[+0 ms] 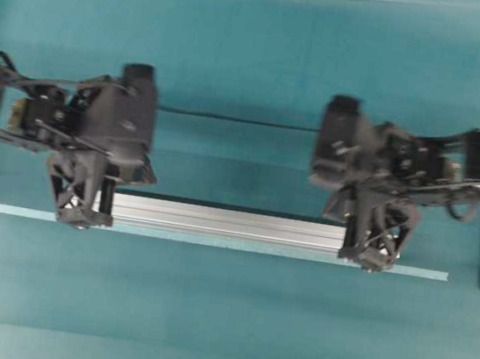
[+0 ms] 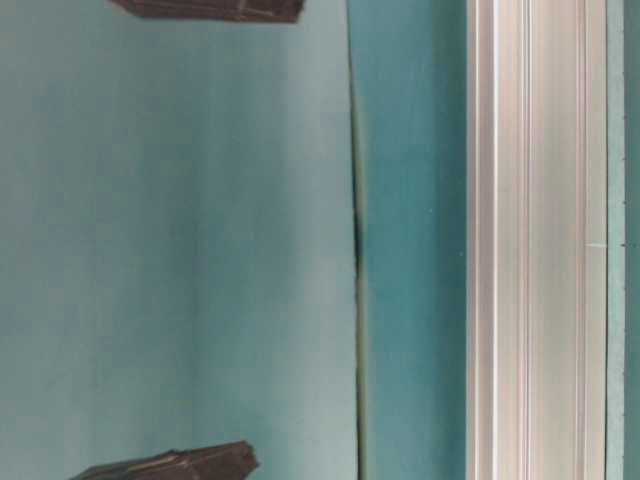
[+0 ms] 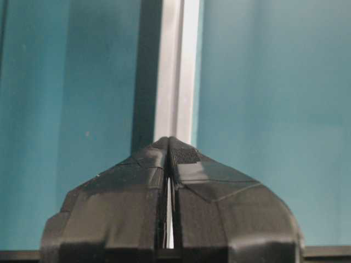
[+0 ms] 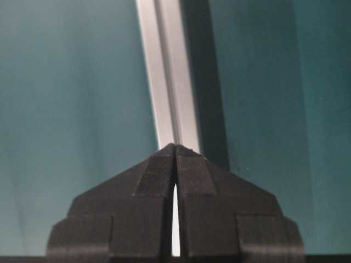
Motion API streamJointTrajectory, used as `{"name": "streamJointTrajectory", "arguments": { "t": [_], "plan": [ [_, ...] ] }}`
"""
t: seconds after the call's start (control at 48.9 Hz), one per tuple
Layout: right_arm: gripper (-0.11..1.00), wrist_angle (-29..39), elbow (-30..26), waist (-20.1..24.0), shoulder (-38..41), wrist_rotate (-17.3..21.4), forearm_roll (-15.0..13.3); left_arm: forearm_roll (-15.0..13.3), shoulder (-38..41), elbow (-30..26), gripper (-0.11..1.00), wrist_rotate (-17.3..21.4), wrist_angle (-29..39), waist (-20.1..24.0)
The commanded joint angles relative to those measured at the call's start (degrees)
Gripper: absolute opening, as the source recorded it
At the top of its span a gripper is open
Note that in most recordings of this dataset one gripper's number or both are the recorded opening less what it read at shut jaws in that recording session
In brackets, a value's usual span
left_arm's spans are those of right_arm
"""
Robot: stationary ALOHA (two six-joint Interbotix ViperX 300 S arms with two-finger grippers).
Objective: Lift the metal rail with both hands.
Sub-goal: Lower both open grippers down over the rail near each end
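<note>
A flat teal table surface (image 1: pixel 222 319) carries a long silver aluminium rail with lengthwise grooves (image 1: pixel 226 221), lying level across the middle. Just beside the rail's near edge and parallel to it lies a thinner, longer pale blue-grey flat strip (image 1: pixel 240 245), sticking out past both rail ends.

The metal rail (image 1: pixel 227 220) gleams, brushed silver aluminium with smooth lengthwise grooves. Beside it lies a pale strip (image 1: pixel 414 272), flat and matt. Matt black plastic on the left gripper (image 1: pixel 81 222) and right gripper (image 1: pixel 369 264). The teal table surface (image 1: pixel 222 319) looks soft, dull, unglossed.
</note>
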Motion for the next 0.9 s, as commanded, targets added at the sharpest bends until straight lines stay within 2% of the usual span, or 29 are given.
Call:
{"name": "streamJointTrajectory", "arguments": {
  "t": [0.0, 0.102, 0.266, 0.675, 0.777, 0.839, 0.88],
  "plan": [
    [0.00, 2.29, -2.46, 0.79, 2.81, -2.72, 0.00, 0.18, 1.49, -3.08, -0.02, 0.44, 1.67, -0.35],
    [0.00, 4.66, -4.04, 0.88, 5.27, -4.75, 0.00, 0.18, 3.69, -4.04, -0.02, 1.05, 2.99, -0.62],
    [0.00, 5.80, -5.27, 0.88, 7.03, -5.01, -0.44, 0.18, 5.98, -3.96, -0.02, 1.14, 2.99, -0.53],
    [0.01, 5.36, -4.31, 0.26, 8.17, -4.57, -0.97, 0.18, 7.29, -3.52, -0.02, 1.23, 2.55, -0.79],
    [0.12, 4.83, -3.96, 0.09, 8.44, -4.57, -0.62, 0.18, 7.29, -2.90, 0.03, 1.23, 2.02, -1.14],
    [0.25, 4.83, -3.87, 0.00, 8.61, -4.48, -0.53, 0.18, 7.38, -2.46, 0.11, 1.23, 1.32, -1.41],
    [0.37, 4.92, -3.87, 0.00, 8.79, -4.31, -0.53, 0.18, 7.38, -2.11, 0.21, 1.23, 0.62, -1.58]
  ]
}}
